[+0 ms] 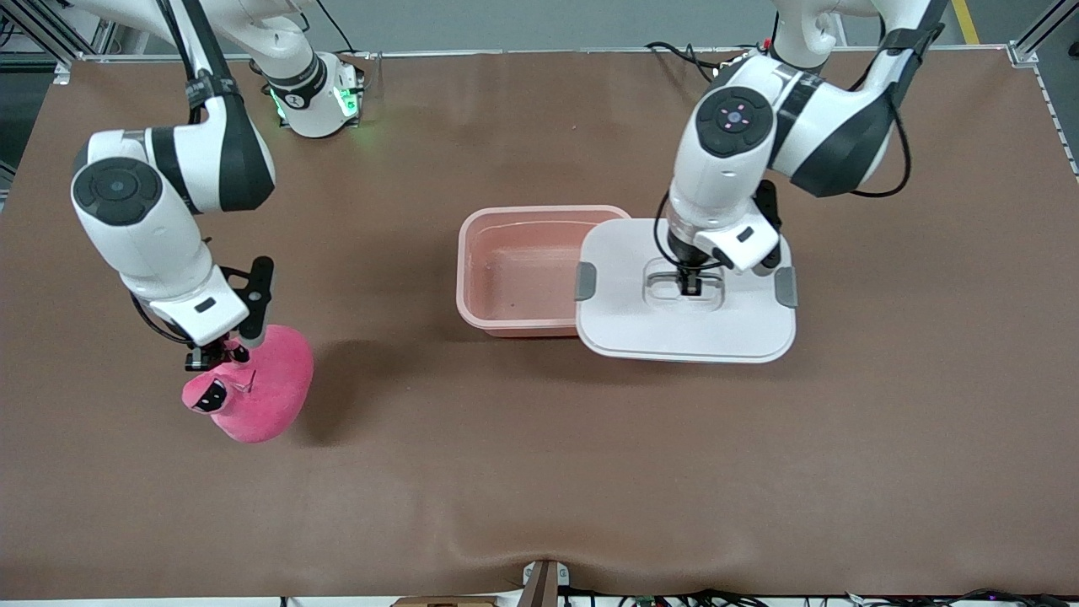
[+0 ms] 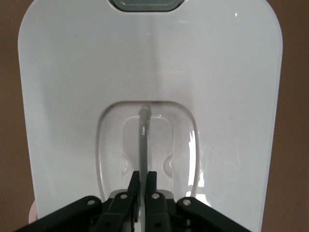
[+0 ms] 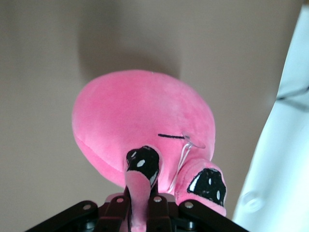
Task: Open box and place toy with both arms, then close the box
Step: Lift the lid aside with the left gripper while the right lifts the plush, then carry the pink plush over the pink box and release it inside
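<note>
The box [image 1: 462, 278], a pale pink tub, stands open and empty at mid-table. Its white lid [image 1: 674, 324] with grey side clips [image 1: 585, 281] overlaps the tub's end toward the left arm's end. My left gripper [image 1: 691, 285] is shut on the thin handle [image 2: 143, 140] in the recess of the lid [image 2: 72, 96]. The left gripper [image 2: 143, 181] has its fingers pinched on that handle. The pink toy [image 1: 265, 388] hangs above the table at the right arm's end, its shadow beside it. My right gripper [image 1: 221, 358] is shut on a flap of the toy [image 3: 135, 111]; the right gripper [image 3: 142, 193] squeezes pink plush.
The brown mat [image 1: 539, 472] covers the whole table. A green-lit arm base [image 1: 316, 101] stands at the table's back edge. Cables [image 1: 691, 57] lie near the left arm's base.
</note>
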Controlling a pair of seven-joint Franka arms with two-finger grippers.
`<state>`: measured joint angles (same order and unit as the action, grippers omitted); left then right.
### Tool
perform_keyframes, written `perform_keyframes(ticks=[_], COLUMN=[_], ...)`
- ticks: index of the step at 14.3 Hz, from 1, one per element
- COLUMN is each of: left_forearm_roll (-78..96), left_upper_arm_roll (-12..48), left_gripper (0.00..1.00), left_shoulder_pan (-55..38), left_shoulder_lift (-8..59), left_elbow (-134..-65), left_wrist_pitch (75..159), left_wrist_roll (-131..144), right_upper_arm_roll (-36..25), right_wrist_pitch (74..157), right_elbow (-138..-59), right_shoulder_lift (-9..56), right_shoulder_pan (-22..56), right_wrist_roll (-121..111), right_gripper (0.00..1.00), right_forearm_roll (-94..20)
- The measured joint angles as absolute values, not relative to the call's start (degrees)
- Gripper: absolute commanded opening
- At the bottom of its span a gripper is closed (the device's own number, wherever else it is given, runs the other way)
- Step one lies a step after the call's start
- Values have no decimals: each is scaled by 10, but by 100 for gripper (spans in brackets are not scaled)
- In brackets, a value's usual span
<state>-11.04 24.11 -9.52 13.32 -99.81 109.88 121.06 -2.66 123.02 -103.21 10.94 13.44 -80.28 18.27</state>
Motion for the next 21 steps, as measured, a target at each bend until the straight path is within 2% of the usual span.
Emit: perform_keyframes(ticks=[5, 14, 17, 21], left_forearm_roll=[-80, -51, -49, -49], left_upper_arm_roll=[241, 241, 241, 241], left_gripper=[0, 0, 0, 0], left_shoulder_pan=[-32, 73, 92, 94], left_shoulder_lift=[103, 73, 68, 67], left_elbow=[-1032, -1052, -1058, -1059], left_wrist_pitch=[1099, 1099, 1099, 1099], left_wrist_roll=[1138, 1019, 999, 990], right_upper_arm_roll=[-25, -20, -20, -20], right_wrist_pitch=[1180, 1019, 958, 889], right_elbow=[-1032, -1006, -978, -897], right_shoulder_lift=[74, 76, 103, 181], right_shoulder_pan=[220, 484, 544, 589], right_wrist_roll=[-901, -808, -737, -662], right_gripper=[0, 0, 0, 0], right_forearm_roll=[213, 360, 374, 375])
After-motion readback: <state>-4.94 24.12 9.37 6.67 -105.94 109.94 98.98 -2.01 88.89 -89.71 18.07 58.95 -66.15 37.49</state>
